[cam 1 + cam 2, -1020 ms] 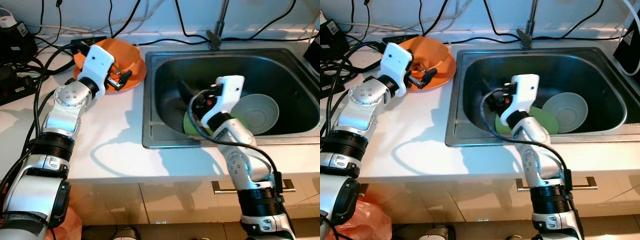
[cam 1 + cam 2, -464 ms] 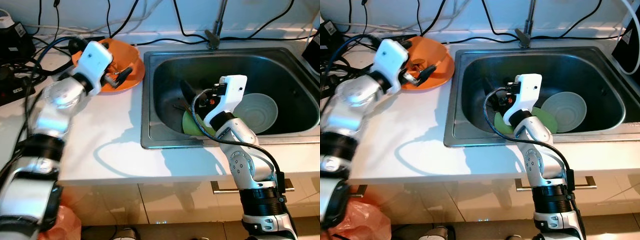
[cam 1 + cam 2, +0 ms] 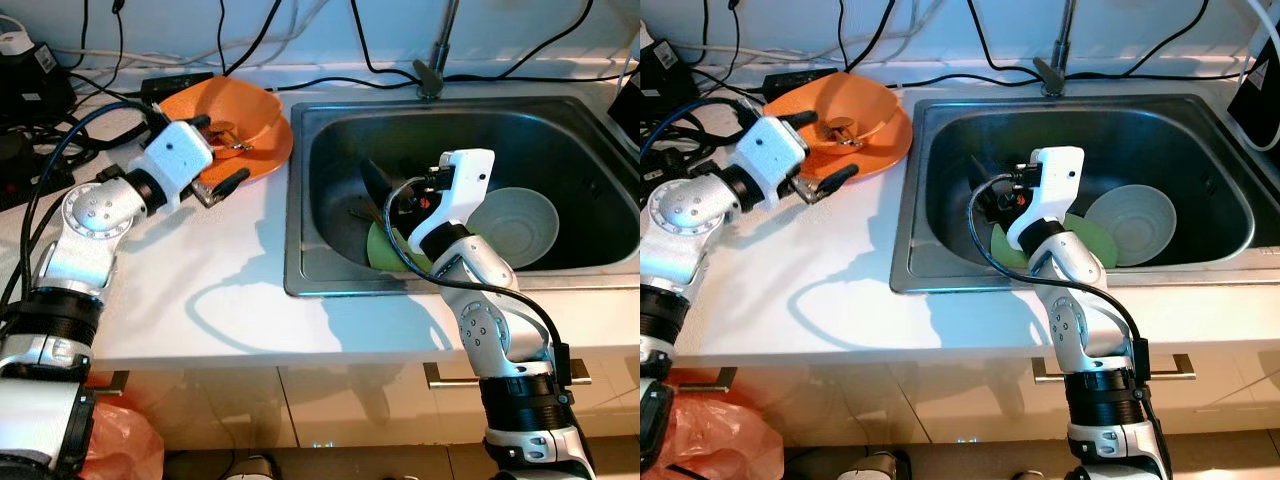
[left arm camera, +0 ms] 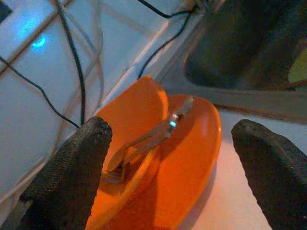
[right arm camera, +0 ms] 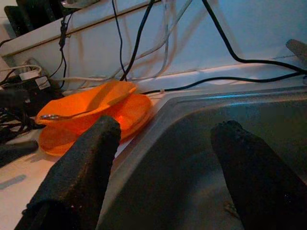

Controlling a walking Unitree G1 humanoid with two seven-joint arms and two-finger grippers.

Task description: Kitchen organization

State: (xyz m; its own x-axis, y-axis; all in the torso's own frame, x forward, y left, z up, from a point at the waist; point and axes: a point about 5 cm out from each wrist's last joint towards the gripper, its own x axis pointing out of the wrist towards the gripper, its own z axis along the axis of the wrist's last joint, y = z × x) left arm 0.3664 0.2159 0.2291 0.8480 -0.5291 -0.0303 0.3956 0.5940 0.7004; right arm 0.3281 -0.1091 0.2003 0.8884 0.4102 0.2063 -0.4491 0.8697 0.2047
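Observation:
An orange bowl (image 3: 250,105) rests on an orange plate (image 3: 268,160) on the white counter, left of the steel sink (image 3: 298,200). A metal utensil (image 4: 148,139) lies inside the bowl. My left gripper (image 3: 220,152) hovers at the bowl's near left side, open and holding nothing. Inside the sink lie a green plate (image 3: 385,248) and a pale bowl (image 3: 515,225). My right gripper (image 3: 372,195) hovers over the sink's left half above the green plate, open and holding nothing. In the right wrist view its fingers (image 5: 81,167) point toward the sink's wall and the orange bowl.
Black cables and a power strip (image 3: 175,80) crowd the counter's back left, beside a black device (image 3: 30,70). The faucet (image 3: 432,70) rises behind the sink. A drawer handle (image 3: 500,375) sits below the counter, and an orange bag (image 3: 120,445) lies on the floor.
My left gripper has drawn back from over the orange bowl toward the counter's left and now stands open, with the utensil lying in the bowl. The right arm has hardly moved.

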